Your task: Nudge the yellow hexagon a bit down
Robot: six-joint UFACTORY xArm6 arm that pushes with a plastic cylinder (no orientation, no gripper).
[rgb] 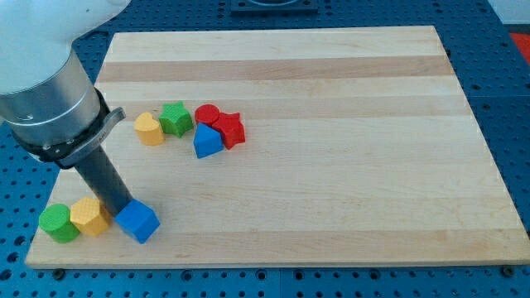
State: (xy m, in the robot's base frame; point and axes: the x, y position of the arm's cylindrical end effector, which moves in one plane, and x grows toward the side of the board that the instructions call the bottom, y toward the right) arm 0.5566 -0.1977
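Camera view, rod slanting down-right, my tip (pixel 121 213) between yellow hexagon (pixel 89 217), blue cube (pixel 137 221)

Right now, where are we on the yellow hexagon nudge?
Done: my tip is down at the board's lower-left group, between the yellow hexagon and the blue cube, just above them. In hand: lining up; whether I touch the hexagon can't be told. Left: the downward nudge itself; the hexagon sits level with the green cylinder, with little board left below it.
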